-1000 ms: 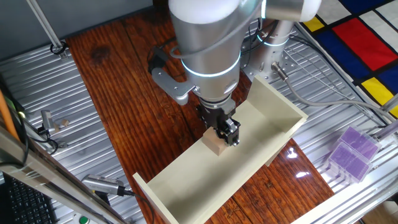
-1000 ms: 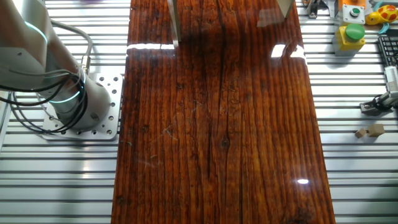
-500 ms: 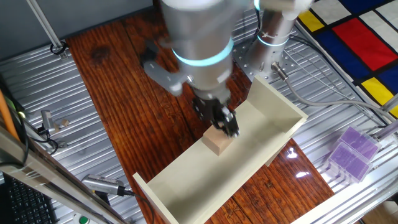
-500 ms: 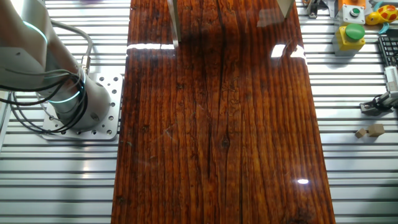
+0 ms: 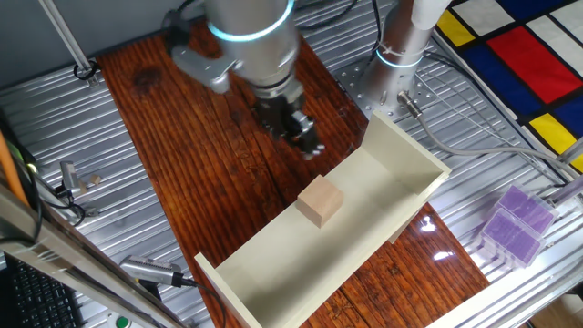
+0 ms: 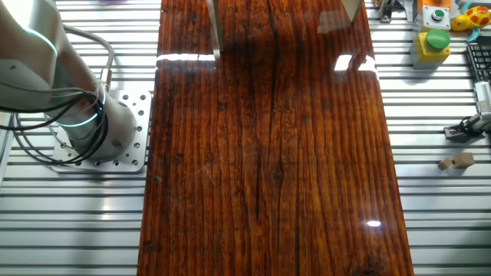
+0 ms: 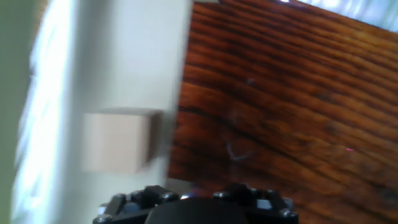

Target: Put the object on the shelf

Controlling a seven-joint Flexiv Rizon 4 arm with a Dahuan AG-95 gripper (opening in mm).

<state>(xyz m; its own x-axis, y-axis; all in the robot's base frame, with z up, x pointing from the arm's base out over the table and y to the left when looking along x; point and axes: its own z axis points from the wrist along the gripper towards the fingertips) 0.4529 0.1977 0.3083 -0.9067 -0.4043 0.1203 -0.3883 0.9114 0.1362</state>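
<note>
Wooden cube (image 5: 320, 200): sitting free on the cream shelf (image 5: 401, 164), against its tabletop-side edge; hand view (image 7: 115, 142) confirming.
Gripper (image 5: 302, 134): hanging above the wooden tabletop (image 5: 182, 137), apart from the cube; jaws blurring, spread indeterminable.
Other fixed view: showing bare tabletop (image 6: 268, 153) and the arm's base, among other things.

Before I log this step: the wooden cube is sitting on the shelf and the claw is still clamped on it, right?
Not quite. The wooden cube does sit on the shelf, but the claw has let go and hangs apart from it over the table, as the fixed view with the shelf shows.
</note>
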